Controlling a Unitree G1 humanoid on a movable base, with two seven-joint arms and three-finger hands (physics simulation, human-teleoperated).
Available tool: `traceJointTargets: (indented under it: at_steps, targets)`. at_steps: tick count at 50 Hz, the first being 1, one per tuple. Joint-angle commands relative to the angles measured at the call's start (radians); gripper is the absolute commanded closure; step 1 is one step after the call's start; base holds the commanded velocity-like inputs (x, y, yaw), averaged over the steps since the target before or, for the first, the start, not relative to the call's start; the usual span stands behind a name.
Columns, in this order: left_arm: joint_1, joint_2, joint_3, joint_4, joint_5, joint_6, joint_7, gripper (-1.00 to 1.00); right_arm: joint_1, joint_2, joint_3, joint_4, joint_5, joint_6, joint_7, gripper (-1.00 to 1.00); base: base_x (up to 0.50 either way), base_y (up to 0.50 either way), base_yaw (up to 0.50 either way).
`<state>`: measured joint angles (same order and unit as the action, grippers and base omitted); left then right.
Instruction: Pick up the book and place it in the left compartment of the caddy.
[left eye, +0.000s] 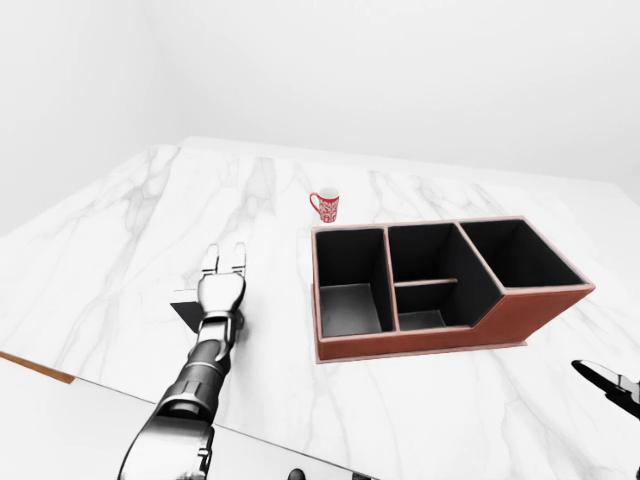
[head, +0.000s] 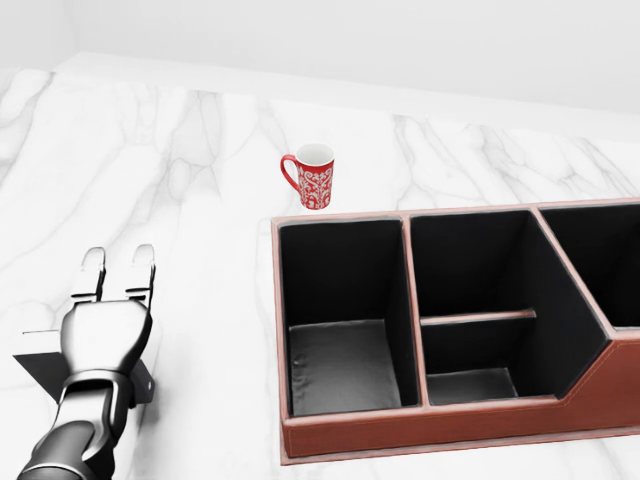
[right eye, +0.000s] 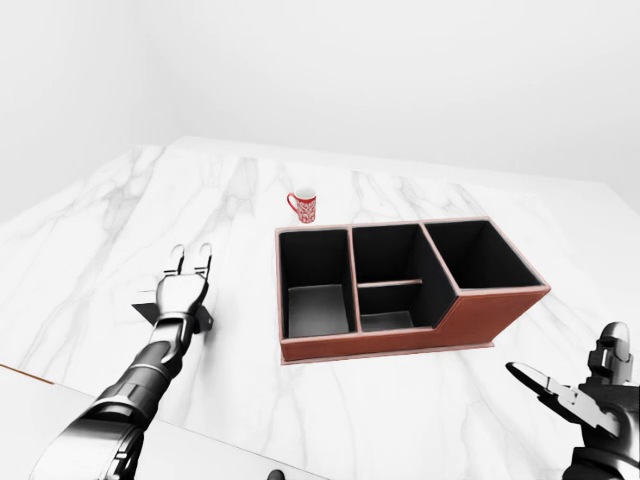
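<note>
Your left hand (head: 100, 335), fingers (head: 92, 270) spread and seemingly empty, hovers over the flat book (head: 40, 372) on the worktop (head: 200, 180), the caddy (head: 440, 425) left compartment (head: 340, 365) still empty.

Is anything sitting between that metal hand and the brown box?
No: in the head view only bare marble counter separates the left hand from the caddy.

Left hand (left eye: 221, 282) (fingers extended) over dark book (left eye: 190, 311), caddy (left eye: 440, 335) well apart.
</note>
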<state>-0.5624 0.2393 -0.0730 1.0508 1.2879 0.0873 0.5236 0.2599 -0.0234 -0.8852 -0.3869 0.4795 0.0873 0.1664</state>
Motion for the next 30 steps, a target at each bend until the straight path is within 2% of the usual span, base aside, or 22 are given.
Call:
traceJointTargets:
  at_steps: [1,16,19,30]
  targets:
    - [-0.056,0.014,-0.015,0.154,-0.056,0.0,0.0,-1.0,0.0,-0.002,0.005,0.007,-0.01,0.0,-0.004,-1.0,0.0,0.0,0.0]
    - [-0.07,0.04,-0.019,0.204,-0.103,0.0,0.0,-1.0,-0.002,-0.001,0.01,0.015,-0.024,0.0,-0.002,-1.0,0.0,0.0,0.0]
    - [-0.079,0.057,0.004,0.198,-0.137,0.0,0.0,-1.0,-0.003,-0.002,0.014,0.021,-0.03,0.0,-0.001,-1.0,0.0,0.0,0.0]
    - [-0.074,0.086,0.009,0.222,-0.178,0.0,0.0,-1.0,-0.001,-0.001,0.018,0.018,-0.034,0.0,-0.003,-1.0,0.0,0.0,0.0]
